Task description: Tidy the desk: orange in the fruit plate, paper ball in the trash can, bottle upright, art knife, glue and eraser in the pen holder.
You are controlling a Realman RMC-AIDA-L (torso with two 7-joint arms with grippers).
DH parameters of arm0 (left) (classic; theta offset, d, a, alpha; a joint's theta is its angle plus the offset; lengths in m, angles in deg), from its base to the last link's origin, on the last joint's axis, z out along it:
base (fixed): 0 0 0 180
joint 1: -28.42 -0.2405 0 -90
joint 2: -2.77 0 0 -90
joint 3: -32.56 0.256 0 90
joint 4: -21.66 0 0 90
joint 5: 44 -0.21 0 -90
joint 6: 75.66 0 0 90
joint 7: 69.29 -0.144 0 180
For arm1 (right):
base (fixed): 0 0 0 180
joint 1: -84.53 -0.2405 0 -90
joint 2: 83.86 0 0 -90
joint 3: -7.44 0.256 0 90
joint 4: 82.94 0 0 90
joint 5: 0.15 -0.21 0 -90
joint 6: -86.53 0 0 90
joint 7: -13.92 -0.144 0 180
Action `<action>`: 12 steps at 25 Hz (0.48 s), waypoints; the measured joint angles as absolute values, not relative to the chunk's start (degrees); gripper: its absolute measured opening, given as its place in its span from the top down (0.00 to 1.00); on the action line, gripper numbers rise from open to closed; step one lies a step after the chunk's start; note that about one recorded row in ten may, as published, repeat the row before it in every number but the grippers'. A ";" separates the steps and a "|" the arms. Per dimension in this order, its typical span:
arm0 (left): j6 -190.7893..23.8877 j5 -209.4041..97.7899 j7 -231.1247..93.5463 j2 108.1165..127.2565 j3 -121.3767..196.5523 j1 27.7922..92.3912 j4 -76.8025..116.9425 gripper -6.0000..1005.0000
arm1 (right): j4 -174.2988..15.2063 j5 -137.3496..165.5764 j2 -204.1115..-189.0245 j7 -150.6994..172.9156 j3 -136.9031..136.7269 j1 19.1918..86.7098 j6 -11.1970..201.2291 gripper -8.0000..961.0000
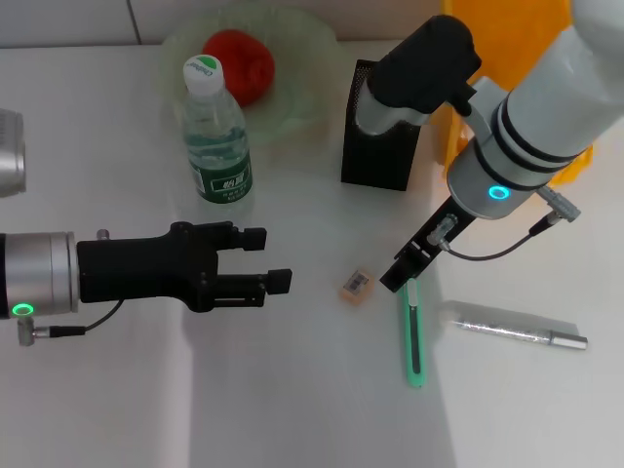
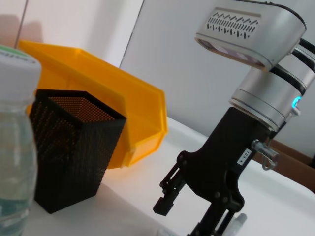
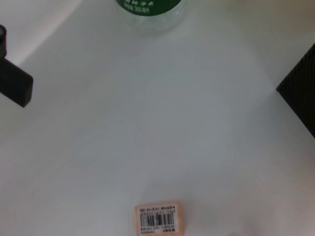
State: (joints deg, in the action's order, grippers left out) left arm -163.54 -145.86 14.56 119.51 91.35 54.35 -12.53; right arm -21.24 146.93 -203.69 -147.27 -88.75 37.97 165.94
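My right gripper (image 1: 398, 278) hangs low over the table, at the far end of the green art knife (image 1: 414, 333), and looks open and empty. It also shows in the left wrist view (image 2: 189, 219). The orange eraser (image 1: 356, 285) lies just left of it and shows in the right wrist view (image 3: 158, 217). The clear glue stick (image 1: 515, 327) lies to the right. My left gripper (image 1: 273, 259) is open and empty, left of the eraser. The bottle (image 1: 216, 132) stands upright. The orange (image 1: 239, 63) sits in the glass plate (image 1: 302, 88). The black mesh pen holder (image 1: 380, 132) stands behind. No paper ball shows.
A yellow bin (image 1: 507, 49) stands at the back right, behind the pen holder, and also shows in the left wrist view (image 2: 123, 103). The bottle stands between my left arm and the plate. A fingertip (image 3: 15, 86) of the left gripper shows in the right wrist view.
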 joint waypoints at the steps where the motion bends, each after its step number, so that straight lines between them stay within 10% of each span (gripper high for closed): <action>1: -162.94 -145.87 14.48 119.63 91.35 54.35 -12.53 0.22 | -22.92 146.19 -203.74 -147.81 -90.25 37.09 164.85 0.28; 12: -161.96 -145.95 14.07 119.97 91.36 54.35 -12.53 0.22 | -24.94 145.23 -203.74 -148.29 -90.76 36.39 163.91 0.33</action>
